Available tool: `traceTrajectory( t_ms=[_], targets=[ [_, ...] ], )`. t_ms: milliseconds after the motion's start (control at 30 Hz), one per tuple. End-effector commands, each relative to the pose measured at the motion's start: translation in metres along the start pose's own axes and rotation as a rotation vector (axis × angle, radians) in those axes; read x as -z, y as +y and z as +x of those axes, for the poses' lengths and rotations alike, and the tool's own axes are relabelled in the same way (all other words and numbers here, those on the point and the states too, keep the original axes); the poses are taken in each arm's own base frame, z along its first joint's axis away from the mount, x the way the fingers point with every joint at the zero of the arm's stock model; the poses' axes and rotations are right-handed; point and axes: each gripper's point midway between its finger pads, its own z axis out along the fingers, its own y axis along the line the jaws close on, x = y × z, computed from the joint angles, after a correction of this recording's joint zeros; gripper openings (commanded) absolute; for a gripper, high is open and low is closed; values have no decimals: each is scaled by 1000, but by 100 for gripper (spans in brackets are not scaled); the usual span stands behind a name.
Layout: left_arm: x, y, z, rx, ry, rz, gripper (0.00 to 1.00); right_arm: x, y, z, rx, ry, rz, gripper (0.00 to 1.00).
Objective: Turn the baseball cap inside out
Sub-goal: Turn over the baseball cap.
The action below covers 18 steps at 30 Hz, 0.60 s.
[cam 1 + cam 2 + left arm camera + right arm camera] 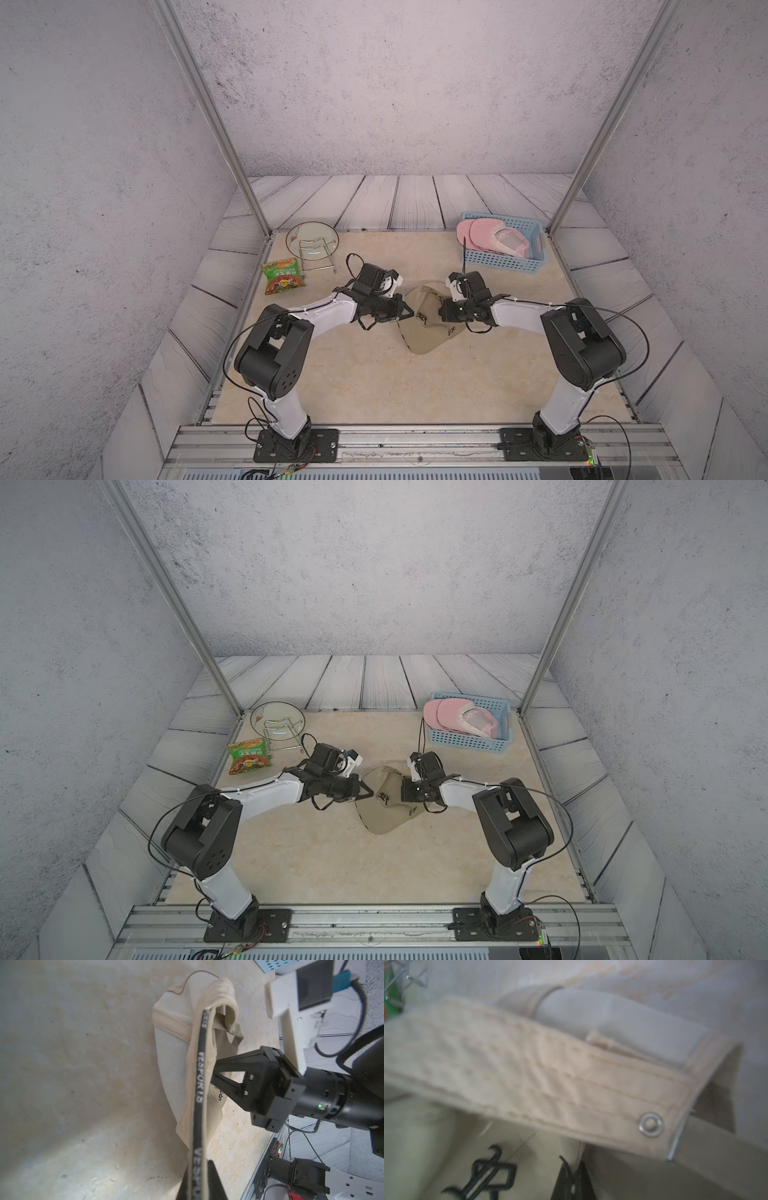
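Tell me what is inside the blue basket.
The blue basket holds pink caps, two brims overlapping, one cap showing its pale lining. Whatever lies beneath them on the basket floor is covered.

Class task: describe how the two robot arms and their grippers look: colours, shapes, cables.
The left arm and right arm have white shells, black joint housings and looping thin black cables. The left gripper and right gripper are black, with hollow triangular fingers. A white camera mount sits at each wrist.

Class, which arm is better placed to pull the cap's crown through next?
Probably right: the right end effector is shut on the cap's crown, while the left end effector pinches the rim, anchoring it.
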Motion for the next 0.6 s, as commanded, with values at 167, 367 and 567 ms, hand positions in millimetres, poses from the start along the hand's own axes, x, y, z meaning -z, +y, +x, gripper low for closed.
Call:
traceTrajectory(
  t_ms=[167,367,567],
  targets=[
    [24,76,-20,149,-82,-221,0,109,75,-38,91,-198,-402,0],
    [40,86,-22,218,-116,-187,0,157,45,-62,-38,-385,-445,0],
    [50,48,-19,191,-95,-24,0,146,-25,-56,-200,-411,-108,0]
  ],
)
